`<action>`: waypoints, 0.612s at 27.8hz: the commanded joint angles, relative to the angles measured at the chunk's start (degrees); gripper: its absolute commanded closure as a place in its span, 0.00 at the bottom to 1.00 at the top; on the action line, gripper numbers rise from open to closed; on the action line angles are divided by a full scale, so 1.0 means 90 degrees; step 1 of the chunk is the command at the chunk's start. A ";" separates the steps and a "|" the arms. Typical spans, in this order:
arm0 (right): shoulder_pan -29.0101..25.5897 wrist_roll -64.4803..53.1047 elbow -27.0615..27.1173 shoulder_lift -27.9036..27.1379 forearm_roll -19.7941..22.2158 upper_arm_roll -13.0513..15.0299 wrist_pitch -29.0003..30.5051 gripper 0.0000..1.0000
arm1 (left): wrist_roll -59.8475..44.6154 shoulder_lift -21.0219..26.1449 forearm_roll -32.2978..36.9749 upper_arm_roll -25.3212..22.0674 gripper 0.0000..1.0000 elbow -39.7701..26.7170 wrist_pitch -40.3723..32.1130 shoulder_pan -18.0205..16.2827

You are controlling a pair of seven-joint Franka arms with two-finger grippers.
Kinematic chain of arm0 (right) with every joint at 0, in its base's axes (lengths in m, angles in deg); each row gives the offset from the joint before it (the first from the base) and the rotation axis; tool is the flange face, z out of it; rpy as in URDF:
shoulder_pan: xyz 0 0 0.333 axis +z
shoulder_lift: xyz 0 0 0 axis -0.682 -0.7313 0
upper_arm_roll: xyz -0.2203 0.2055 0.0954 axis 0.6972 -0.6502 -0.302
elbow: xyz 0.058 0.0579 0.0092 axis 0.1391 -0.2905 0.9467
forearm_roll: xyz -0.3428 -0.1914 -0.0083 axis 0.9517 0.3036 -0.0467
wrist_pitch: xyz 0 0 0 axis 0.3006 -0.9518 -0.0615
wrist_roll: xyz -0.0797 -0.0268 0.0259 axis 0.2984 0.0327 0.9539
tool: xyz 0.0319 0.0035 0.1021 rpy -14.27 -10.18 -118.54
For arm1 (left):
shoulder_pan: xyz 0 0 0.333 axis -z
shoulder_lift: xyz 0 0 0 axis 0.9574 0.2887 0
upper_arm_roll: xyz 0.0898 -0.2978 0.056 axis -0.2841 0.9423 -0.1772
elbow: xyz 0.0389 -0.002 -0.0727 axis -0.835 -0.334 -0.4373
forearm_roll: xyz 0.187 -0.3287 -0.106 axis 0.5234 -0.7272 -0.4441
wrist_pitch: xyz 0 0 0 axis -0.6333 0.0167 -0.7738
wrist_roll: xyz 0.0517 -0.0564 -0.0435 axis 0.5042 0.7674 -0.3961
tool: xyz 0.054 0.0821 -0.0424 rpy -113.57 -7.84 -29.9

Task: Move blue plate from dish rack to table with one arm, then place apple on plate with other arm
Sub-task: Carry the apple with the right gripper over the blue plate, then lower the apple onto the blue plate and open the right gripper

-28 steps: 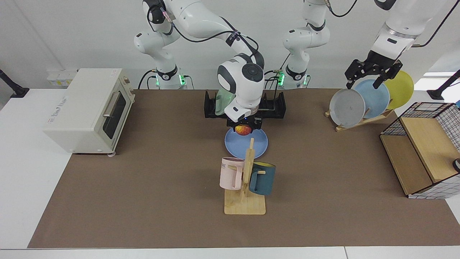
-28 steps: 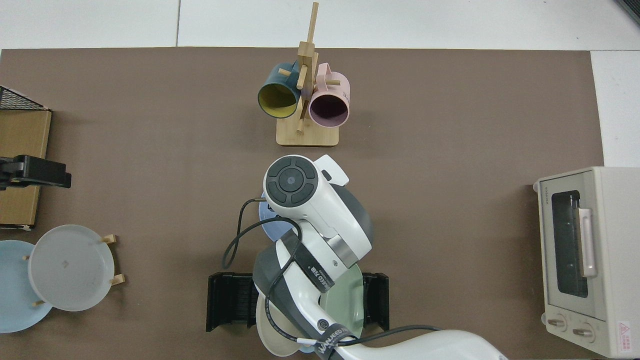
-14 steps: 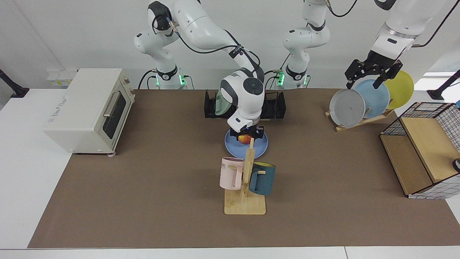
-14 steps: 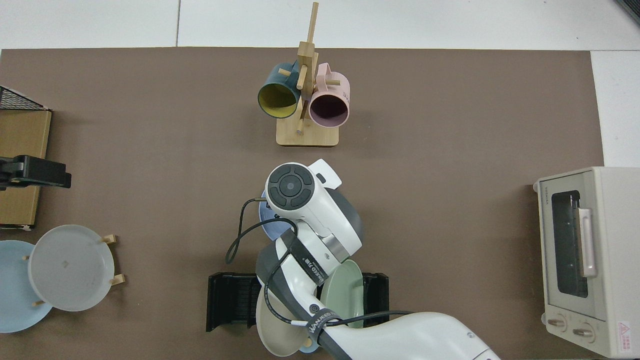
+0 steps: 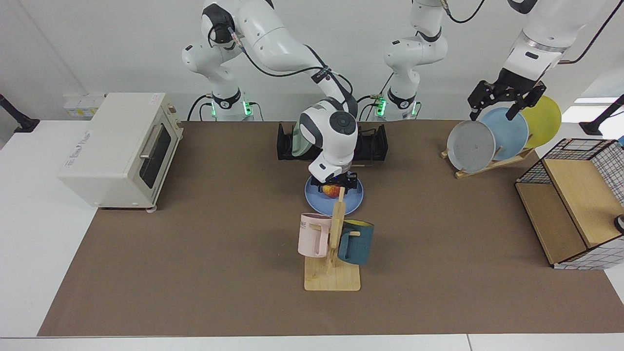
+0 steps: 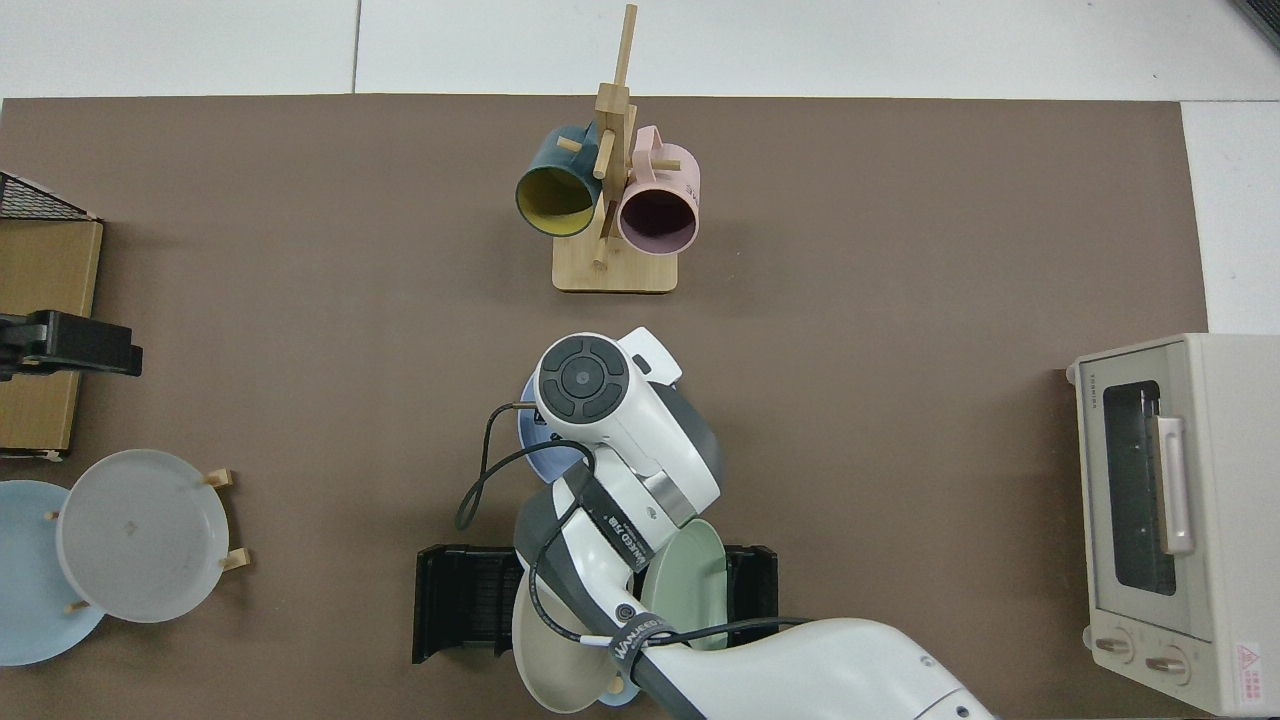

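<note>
The blue plate (image 5: 352, 201) lies flat on the brown mat of the table (image 5: 195, 253), just in front of the black dish rack (image 5: 375, 142). My right gripper (image 5: 334, 187) reaches down onto the plate and is open around the apple (image 5: 331, 191), which sits low at the plate's surface. From above, the right arm's wrist covers the apple and gripper; only a sliver of the blue plate (image 6: 540, 447) shows beside the dish rack (image 6: 460, 600). My left gripper (image 5: 491, 116) hangs open at the far right above the wooden plate stand, holding nothing, and waits.
A wooden mug tree (image 5: 333, 253) with a pink and a teal mug stands close in front of the plate. A green plate (image 6: 685, 585) and a beige one stay in the rack. A toaster oven (image 5: 122, 146), a wooden stand with grey, sky-blue and yellow plates (image 5: 470, 146) and a wire basket (image 5: 575, 204) flank the mat.
The right arm has lowered the apple from just above the blue plate down to its surface. The left arm has not moved.
</note>
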 commanded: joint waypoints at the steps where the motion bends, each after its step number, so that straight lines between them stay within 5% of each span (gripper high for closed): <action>1: -0.0033 0.0027 0.0119 0.0374 -0.0125 0.0055 -0.0403 0.00 | 0.0024 -0.0004 0.0093 0.0064 0.00 0.0112 -0.0145 -0.0060; 9: -0.0453 -0.0988 0.0617 0.0667 -0.0086 0.0114 -0.1282 0.00 | 0.0024 -0.0004 0.0093 0.0064 0.00 0.0112 -0.0145 -0.0060; 17: -0.1087 -0.2226 0.0530 0.1282 -0.0047 0.0123 -0.1244 0.00 | 0.0024 -0.0004 0.0093 0.0064 0.00 0.0112 -0.0145 -0.0060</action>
